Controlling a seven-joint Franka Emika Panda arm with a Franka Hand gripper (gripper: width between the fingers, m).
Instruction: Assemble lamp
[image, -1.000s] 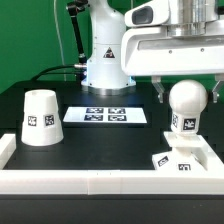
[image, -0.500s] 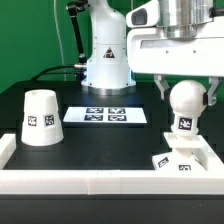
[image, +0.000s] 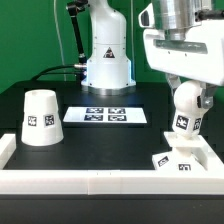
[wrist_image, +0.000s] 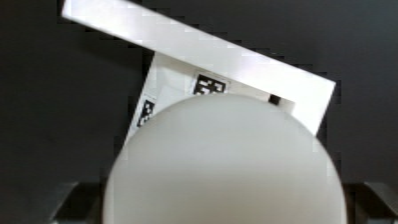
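Note:
My gripper (image: 187, 96) is shut on the ball of the white bulb (image: 186, 102) at the exterior view's right. The bulb hangs tilted, with its tagged stem (image: 182, 124) pointing down just above the flat square base (image: 178, 160); I cannot tell whether they touch. In the wrist view the bulb (wrist_image: 222, 160) fills the lower middle of the picture, with dark fingers (wrist_image: 68, 205) at both sides and the tagged base (wrist_image: 178, 98) partly showing beyond it. The tapered shade (image: 40, 117) stands wide end down at the exterior view's left, far from the gripper.
The marker board (image: 105, 115) lies flat in the middle of the black table. A white raised wall (image: 90, 182) runs along the front and sides, and shows in the wrist view (wrist_image: 196, 45) too. The arm's white pedestal (image: 105, 60) stands at the back.
The gripper has turned with the bulb and has tilted. The bulb now leans, with its stem over the base.

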